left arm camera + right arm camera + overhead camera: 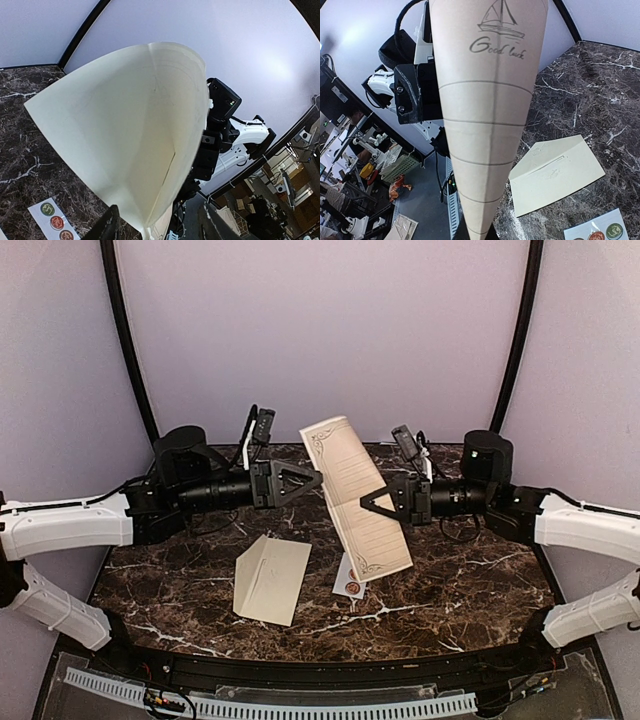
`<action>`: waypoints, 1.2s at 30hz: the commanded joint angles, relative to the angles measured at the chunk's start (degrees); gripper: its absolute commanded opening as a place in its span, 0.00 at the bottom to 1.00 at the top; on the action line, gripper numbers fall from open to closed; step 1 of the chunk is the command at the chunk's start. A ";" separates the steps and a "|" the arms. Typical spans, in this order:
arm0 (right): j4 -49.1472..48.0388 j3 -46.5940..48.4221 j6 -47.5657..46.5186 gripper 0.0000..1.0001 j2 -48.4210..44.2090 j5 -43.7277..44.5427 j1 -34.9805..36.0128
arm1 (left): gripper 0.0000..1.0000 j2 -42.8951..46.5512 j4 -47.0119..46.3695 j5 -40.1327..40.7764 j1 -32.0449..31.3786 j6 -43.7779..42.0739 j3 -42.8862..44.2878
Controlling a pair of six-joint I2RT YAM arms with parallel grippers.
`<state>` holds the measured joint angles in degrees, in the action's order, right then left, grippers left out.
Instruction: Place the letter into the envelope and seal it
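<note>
the letter (350, 475) is a tan paper sheet held up in the air over the middle of the table (470, 580), between the two arms and tilted, its top end leaning toward the far edge and its lower end hanging over the near half. its printed face has a thin scrollwork border, ruled writing lines, a small line drawing of a sailboat and the words "good luck" in script. the sheet is not flat: it bows along its length, so from the right wrist it narrows to a cone, and from the left wrist its plain cream back billows like a sail.

the right jaws are pinched tight on the letter at its long right edge. the left jaws stand apart, one dark finger on each side of the sheet's opposite edge, not pressed onto the paper.

the envelope (272, 578) lies flat on the table, a little left of the middle and close to the near edge. it is plain matte cream-beige paper, rectangular, with no print and one straight crease slanting across its face. whether its flap is open cannot be told.

just right of it, near the letter's lower corner, lies a small white sticker strip (349, 578) with glossy round dots in green and red.

the table is polished dark brown marble with white veins.
</note>
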<state>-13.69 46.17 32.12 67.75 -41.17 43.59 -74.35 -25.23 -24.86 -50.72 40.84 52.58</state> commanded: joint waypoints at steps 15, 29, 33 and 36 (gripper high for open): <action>-2.62 2.57 -0.17 0.00 2.65 -1.45 1.49 | 0.36 -3.94 -5.98 -3.54 -0.83 2.59 3.00; -5.04 -1.95 -0.04 0.87 -2.41 7.41 0.88 | 0.00 0.19 2.86 -5.24 -1.33 -4.80 4.53; -7.60 -3.60 1.47 0.99 -3.34 7.91 -1.24 | 0.00 2.86 8.04 -8.96 -1.38 -9.31 5.50; -9.55 -5.00 2.63 0.99 -3.77 6.79 -3.01 | 0.00 4.03 11.10 -14.53 -1.37 -12.98 7.38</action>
<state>-18.31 42.92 33.12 65.10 -34.89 42.65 -73.45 -19.38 -32.23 -51.92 34.39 56.38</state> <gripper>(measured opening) 0.986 0.007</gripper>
